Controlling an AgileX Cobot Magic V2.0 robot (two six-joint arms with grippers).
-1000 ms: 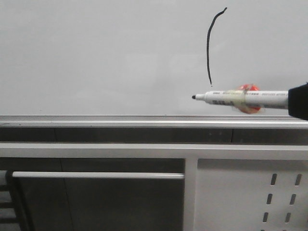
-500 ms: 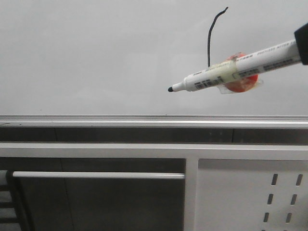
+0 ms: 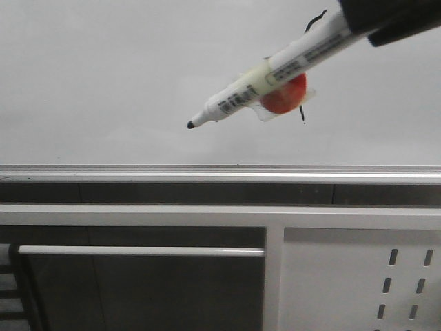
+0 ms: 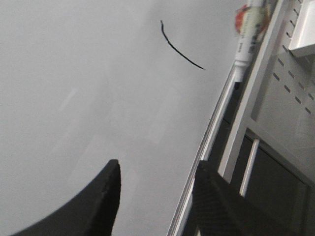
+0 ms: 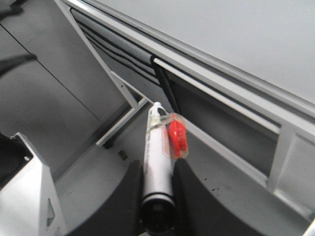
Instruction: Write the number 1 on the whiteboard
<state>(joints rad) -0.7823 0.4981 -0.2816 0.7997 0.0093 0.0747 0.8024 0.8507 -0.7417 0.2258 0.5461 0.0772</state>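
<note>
We see the number 1 (image 4: 178, 46) as a thin black, slightly curved stroke on the whiteboard (image 3: 103, 76), a glossy white flat board w/ a silver rail along its lower edge. In the front view the stroke sits upper right on the board, long axis approx. vertical; only its top flick and lower tip show, the middle is hidden behind the marker (image 3: 269, 74). Left wrist view shows the full stroke, unbroken.

Marker: white barrel w/ printed label, tape band, a red-orange piece (image 3: 284, 95) fixed to its underside. Long axis runs diagonally; black tip points down-left, at a bare part of the board in the front view; contact w/ the board can't be determined.

Right pincer (image 5: 156, 183): fingers clamped on the marker barrel at its rear end. Left pincer (image 4: 157, 189): fingers apart, nothing between them, near the board face.

Below the rail we see a white perforated panel (image 3: 406, 283), lower right.
</note>
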